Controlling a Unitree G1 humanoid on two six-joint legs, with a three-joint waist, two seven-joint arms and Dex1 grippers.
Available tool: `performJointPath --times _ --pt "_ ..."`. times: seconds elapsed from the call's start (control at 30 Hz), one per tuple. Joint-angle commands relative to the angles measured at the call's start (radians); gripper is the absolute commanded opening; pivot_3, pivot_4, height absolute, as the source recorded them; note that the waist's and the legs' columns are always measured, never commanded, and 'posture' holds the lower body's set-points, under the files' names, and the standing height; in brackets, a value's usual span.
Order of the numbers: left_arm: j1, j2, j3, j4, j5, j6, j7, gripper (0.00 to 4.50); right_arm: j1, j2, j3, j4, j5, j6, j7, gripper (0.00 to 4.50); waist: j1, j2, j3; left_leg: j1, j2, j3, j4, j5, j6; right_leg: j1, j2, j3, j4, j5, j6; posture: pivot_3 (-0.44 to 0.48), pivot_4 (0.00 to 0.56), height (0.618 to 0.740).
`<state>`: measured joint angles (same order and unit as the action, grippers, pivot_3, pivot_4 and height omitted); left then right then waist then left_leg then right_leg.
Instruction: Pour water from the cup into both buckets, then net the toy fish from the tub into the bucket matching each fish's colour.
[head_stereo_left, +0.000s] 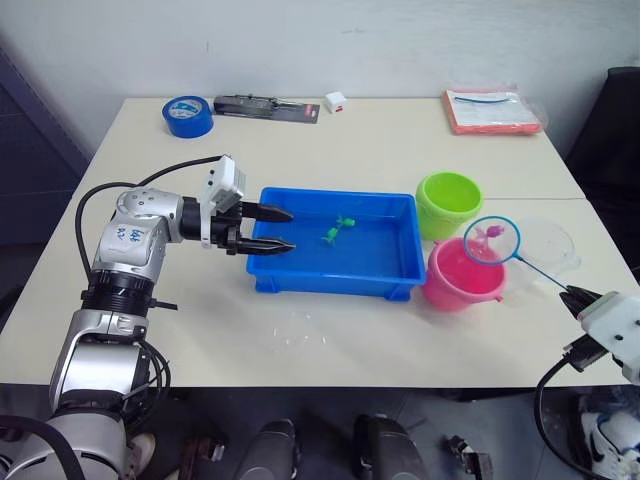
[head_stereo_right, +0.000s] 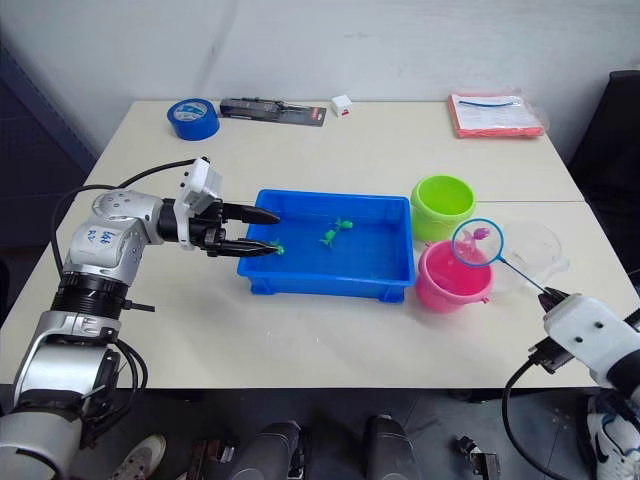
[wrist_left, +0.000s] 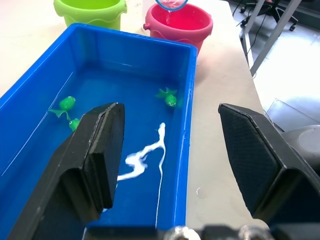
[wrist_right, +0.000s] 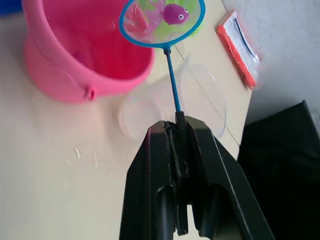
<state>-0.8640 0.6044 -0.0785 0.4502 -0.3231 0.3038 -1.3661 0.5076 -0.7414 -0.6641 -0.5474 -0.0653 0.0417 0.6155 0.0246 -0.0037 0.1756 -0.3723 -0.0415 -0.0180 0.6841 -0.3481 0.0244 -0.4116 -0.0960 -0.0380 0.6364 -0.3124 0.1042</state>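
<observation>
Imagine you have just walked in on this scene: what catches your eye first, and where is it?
The net, holding a pink fish, hangs over the pink bucket, its handle clamped in the right gripper. In the middle of the table sits the blue tub with green fish in water. The left gripper, fingers apart, hovers at the tub's near-left end.

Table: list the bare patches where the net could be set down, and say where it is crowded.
Free: the wide stretch between the blue tub and the tape roll, and the front edge of the table before the tub. Crowded: the right side, where the green bucket, pink bucket, clear cup and net cluster.
</observation>
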Motion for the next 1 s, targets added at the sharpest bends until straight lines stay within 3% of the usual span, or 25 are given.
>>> performJointPath --times 0.03,0.43,1.0 --pt "-0.007 0.011 0.019 -0.013 -0.004 -0.011 -0.008 3.26 -0.003 0.017 -0.022 0.044 -0.094 -0.179 -0.078 0.8 0.0 0.0 0.0 0.0 0.0 0.0 0.0 0.0 0.0 0.0 0.0 0.0 0.0 0.0 0.0 0.0 0.15 0.737" --pt "0.014 0.026 0.032 -0.023 -0.006 -0.011 0.0 3.26 0.051 0.07 0.022 0.201 -0.462 -0.624 -0.365 0.8 0.0 0.0 0.0 0.001 0.0 0.0 0.0 0.0 0.0 0.0 0.0 0.001 0.0 0.0 0.0 0.0 0.15 0.737" --pt "0.036 0.04 0.039 -0.055 -0.011 0.001 0.011 3.26 0.04 0.028 -0.011 0.266 -0.823 -0.677 -0.708 0.8 -0.001 0.0 0.0 0.001 0.0 0.001 -0.001 0.0 0.0 0.0 0.001 0.003 0.0 0.0 0.0 0.0 0.15 0.737"
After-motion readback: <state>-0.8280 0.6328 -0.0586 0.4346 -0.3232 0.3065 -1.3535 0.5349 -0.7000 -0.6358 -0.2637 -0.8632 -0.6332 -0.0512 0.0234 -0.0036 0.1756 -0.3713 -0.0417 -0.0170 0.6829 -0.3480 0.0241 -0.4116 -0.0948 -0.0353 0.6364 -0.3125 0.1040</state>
